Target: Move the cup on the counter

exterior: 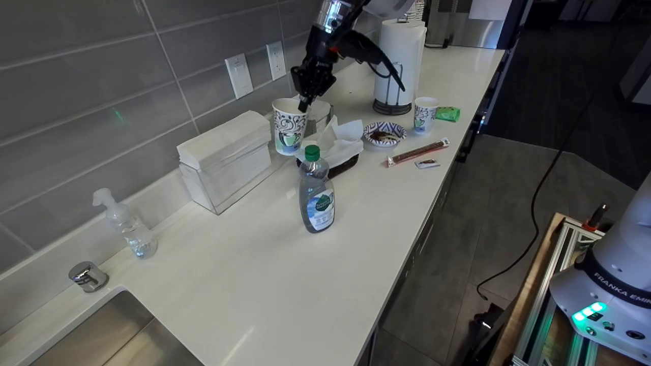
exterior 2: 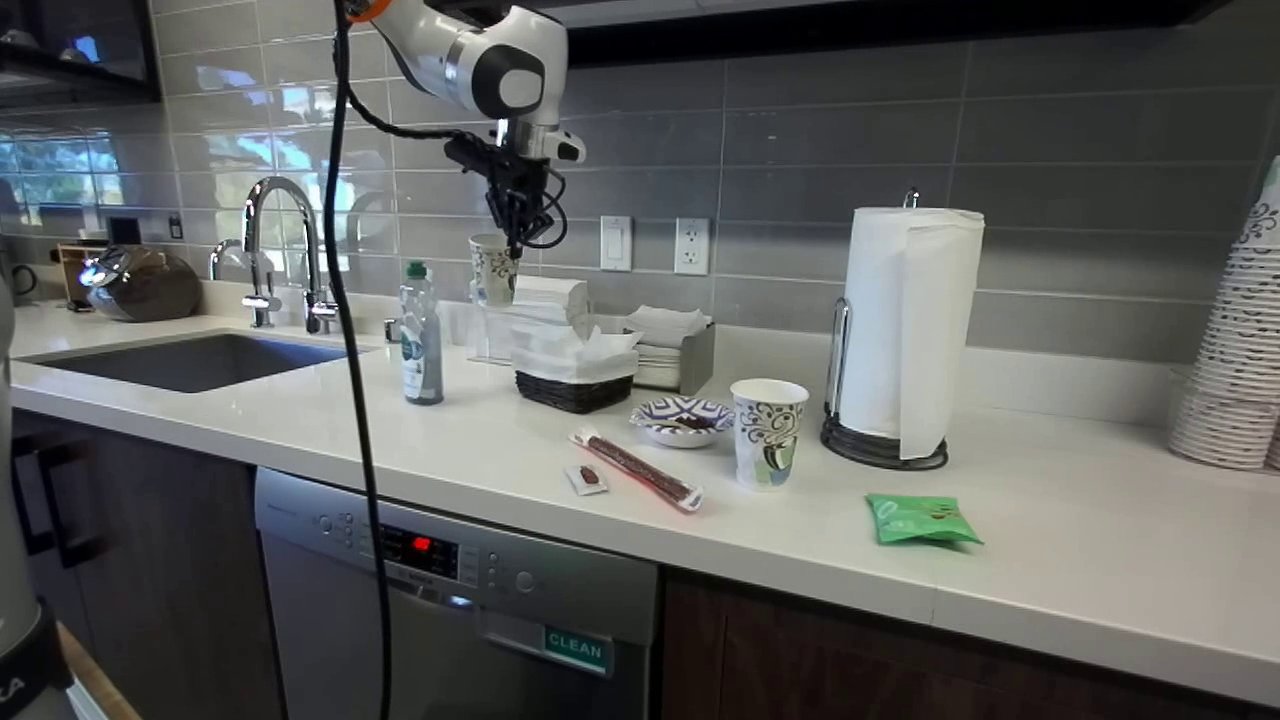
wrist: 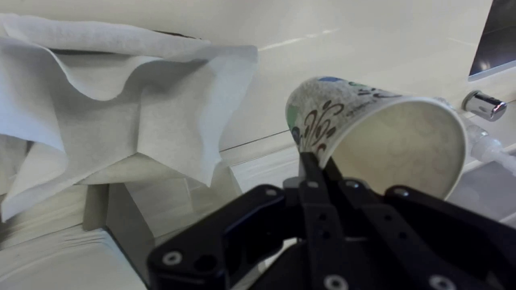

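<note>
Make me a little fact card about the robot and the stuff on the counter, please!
Gripper: closed on the rim of the held cup
Held cup: in the air above the counter
Other cup: upright on the counter
Bottle: upright, green cap
Bowl: patterned, beside the other cup
Green packet: lying on the counter
Paper towels: a roll, standing upright

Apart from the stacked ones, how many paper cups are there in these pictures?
2. The held cup is pinched at its rim by the tool; the standing cup is on the counter, beside the patterned bowl. Others may be hidden.
</note>
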### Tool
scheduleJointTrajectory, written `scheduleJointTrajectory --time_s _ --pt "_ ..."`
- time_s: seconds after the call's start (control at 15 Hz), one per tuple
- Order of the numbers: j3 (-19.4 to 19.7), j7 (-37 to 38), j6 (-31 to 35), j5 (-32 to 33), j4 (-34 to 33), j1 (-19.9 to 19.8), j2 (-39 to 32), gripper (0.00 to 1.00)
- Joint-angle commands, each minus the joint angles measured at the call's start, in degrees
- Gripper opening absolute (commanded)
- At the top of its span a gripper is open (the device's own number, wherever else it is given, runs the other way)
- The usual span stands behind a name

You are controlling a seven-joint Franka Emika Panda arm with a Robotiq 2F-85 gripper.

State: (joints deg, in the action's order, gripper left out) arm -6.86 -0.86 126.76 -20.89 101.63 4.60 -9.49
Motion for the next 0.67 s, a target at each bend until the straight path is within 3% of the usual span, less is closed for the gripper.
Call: scheduleJointTrajectory --time_s 0.0,0.6 --pt "-0.9 -2.5 -1.0 0.5 -5.9 0.6 -5.8 0.01" --pt "-2.3 -1.2 -7.4 5.4 -18.0 3.3 -17.2 0.01"
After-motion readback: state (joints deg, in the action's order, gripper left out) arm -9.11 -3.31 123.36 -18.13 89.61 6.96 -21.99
